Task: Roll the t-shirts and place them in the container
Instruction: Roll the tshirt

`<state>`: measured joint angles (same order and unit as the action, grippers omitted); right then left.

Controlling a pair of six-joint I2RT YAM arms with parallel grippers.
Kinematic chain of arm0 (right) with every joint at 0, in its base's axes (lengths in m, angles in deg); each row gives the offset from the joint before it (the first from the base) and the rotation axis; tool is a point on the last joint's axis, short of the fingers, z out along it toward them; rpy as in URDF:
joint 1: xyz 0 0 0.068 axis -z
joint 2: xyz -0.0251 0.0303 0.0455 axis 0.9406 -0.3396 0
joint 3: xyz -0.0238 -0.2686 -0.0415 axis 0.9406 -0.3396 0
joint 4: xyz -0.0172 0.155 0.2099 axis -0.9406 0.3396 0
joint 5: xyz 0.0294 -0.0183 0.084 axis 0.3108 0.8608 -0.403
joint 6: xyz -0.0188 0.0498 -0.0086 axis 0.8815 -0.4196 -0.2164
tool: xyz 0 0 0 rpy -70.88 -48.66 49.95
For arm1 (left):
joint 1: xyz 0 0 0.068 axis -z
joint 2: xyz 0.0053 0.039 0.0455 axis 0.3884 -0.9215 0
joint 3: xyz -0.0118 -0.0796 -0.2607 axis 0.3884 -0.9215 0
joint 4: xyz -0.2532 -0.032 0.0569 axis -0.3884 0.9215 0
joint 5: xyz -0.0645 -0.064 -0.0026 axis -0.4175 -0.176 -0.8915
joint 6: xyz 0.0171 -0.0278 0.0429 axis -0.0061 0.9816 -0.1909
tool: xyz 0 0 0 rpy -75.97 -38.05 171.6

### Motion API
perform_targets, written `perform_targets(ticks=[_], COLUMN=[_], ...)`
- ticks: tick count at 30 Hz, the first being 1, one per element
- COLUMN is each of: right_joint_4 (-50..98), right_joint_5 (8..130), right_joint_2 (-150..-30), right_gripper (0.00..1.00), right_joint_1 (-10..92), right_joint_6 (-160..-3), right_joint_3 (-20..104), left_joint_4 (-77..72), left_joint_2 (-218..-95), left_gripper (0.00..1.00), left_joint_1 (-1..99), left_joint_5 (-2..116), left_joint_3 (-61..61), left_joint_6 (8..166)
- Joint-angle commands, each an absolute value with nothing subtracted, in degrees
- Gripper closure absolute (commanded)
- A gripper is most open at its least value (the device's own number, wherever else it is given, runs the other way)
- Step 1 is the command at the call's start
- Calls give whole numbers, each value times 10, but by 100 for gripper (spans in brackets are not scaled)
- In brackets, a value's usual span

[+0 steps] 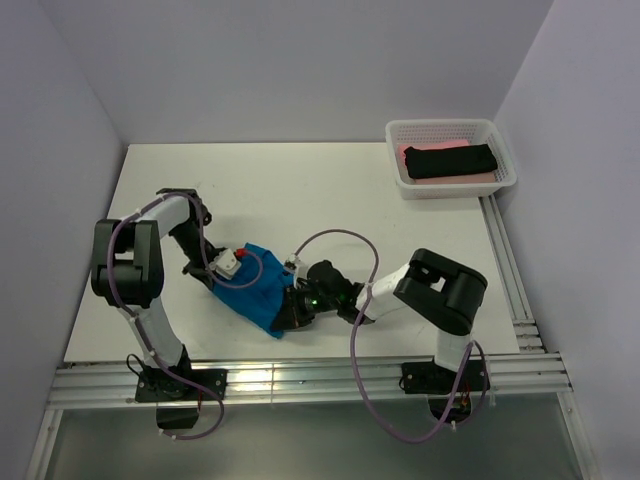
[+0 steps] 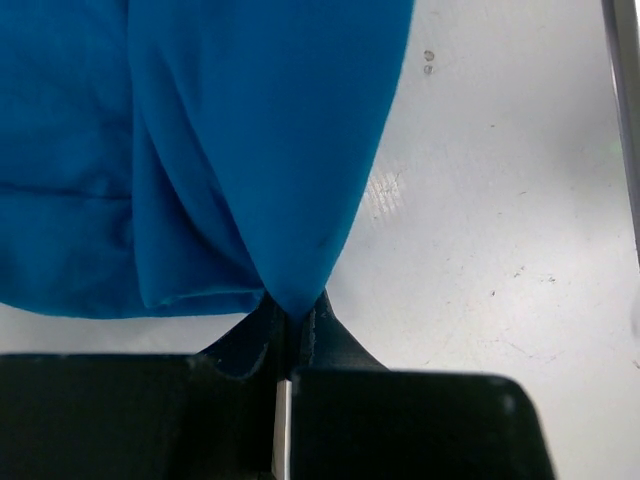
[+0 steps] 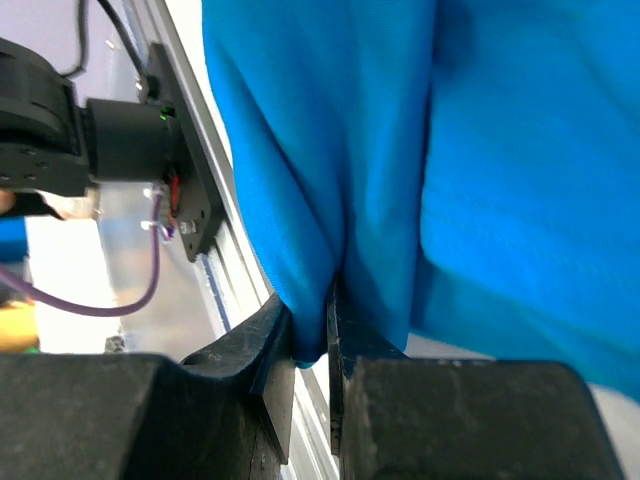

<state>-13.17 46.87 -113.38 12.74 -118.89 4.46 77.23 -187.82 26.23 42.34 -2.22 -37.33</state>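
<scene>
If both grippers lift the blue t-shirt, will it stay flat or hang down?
The blue t-shirt will probably sag between them: it drapes in soft folds from the left gripper and the right gripper. It seems light, since small pinches of cloth hold it. Slipping looks unlikely, as both grips hold bunched fabric.

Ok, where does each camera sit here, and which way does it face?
Top external: above and behind the left arm and right arm, both in view, looking down on the table.
Left wrist: looks along the left gripper, shut on the blue t-shirt, table beyond.
Right wrist: looks along the right gripper, pinching that t-shirt, rail behind.
Shared: all three show the blue t-shirt.
</scene>
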Motion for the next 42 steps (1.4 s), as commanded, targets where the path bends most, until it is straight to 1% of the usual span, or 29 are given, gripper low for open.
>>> perform_targets(ticks=[1, 7, 14, 18, 22, 24, 25, 29, 30, 31, 33, 34, 35, 36, 37, 39, 40, 41, 42], right_joint_4=[-185, -278, -305, -316, -341, -341, -334, -278, -256, -208, -158, -94, -61, -29, 33, 99, 168, 196, 222], right_joint_5=[458, 459, 455, 480, 503, 511, 516, 540, 549, 563, 580, 600, 612, 626, 644, 703, 730, 789, 817], right_joint_2=[-1113, -1130, -1171, -1186, -1208, -1214, -1212, -1177, -1152, -1137, -1090, -1074, -1057, -1022, -1003, -943, -923, -890, -876], right_gripper=[100, 100, 100, 100, 100, 92, 83, 66, 64, 61, 54, 53, 50, 49, 49, 46, 45, 43, 41], right_joint_1=[136, 138, 138, 137, 137, 135, 134, 124, 121, 120, 113, 111, 109, 103, 99, 92, 81, 74, 64], right_joint_6=[-1231, -1321, -1378, -1423, -1457, -1463, -1462, -1426, -1418, -1407, -1378, -1365, -1340, -1328, -1314, -1264, -1246, -1205, -1185], right_joint_3=[-10, -52, -60, -82, -108, -117, -120, -115, -113, -107, -95, -89, -74, -68, -63, -42, -34, -13, -4], left_joint_4=[786, 786, 786, 786, 786, 786, 786, 786, 786, 786, 785, 786, 786, 786, 785, 786, 786, 786, 786], left_joint_2=[-1867, -1902, -1973, -2030, -2050, -2052, -2052, -2058, -2057, -2057, -2054, -2053, -2052, -2051, -2051, -2051, -2052, -2052, -2055], left_gripper=[100, 100, 100, 100, 100, 100, 100, 100, 100, 100, 100, 100, 100, 100, 100, 100, 100, 100, 100], left_joint_1=[267, 299, 333, 362, 378, 382, 383, 391, 393, 394, 397, 398, 400, 401, 402, 403, 404, 405, 406], left_joint_5=[466, 462, 479, 506, 514, 514, 518, 529, 530, 530, 529, 530, 530, 531, 532, 532, 532, 533, 534], left_joint_3=[10, 56, 110, 139, 163, 172, 173, 174, 174, 174, 172, 172, 173, 174, 174, 177, 177, 177, 178], left_joint_6=[-403, -374, -328, -287, -269, -264, -262, -252, -251, -250, -251, -251, -250, -249, -249, -246, -245, -244, -243])
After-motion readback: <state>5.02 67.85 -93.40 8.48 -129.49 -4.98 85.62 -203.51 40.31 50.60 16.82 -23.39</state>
